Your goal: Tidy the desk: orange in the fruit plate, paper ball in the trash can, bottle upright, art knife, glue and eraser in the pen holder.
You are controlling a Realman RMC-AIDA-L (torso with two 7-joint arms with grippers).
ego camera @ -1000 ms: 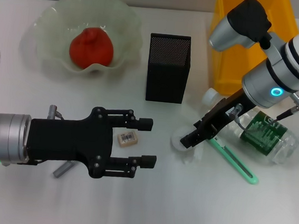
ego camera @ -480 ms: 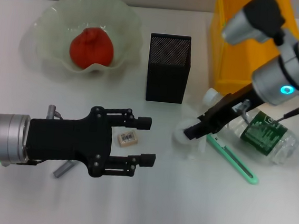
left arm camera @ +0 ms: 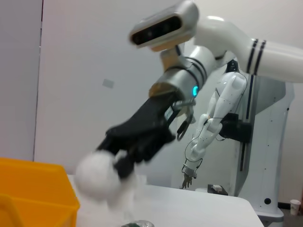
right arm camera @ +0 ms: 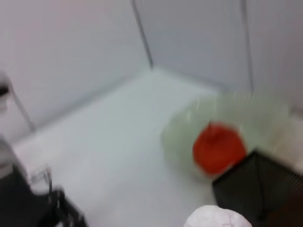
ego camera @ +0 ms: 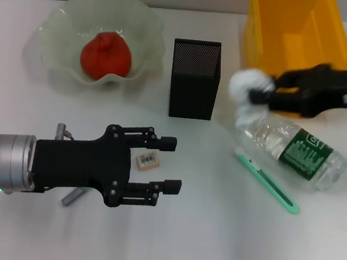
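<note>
We are seeing right gripper [ego camera: 264,91] pinching paper ball [ego camera: 250,85], holding it above desk [ego camera: 212,238] beside trash can [ego camera: 297,31]. Left gripper [ego camera: 171,165] is hovering, jaws spread wide, straddling eraser [ego camera: 148,160], not touching.

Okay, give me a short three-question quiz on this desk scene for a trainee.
1. True or false: the round red-orange fruit lies in the pale green scalloped bowl.
2. What does the right gripper hold?
3. The clear plastic bottle is: A upright, B lying on its side.

Key:
1. True.
2. The white crumpled paper ball, lifted beside the yellow rectangular bin.
3. B. The left gripper, fingers apart, hovers near the small beige eraser.
</note>
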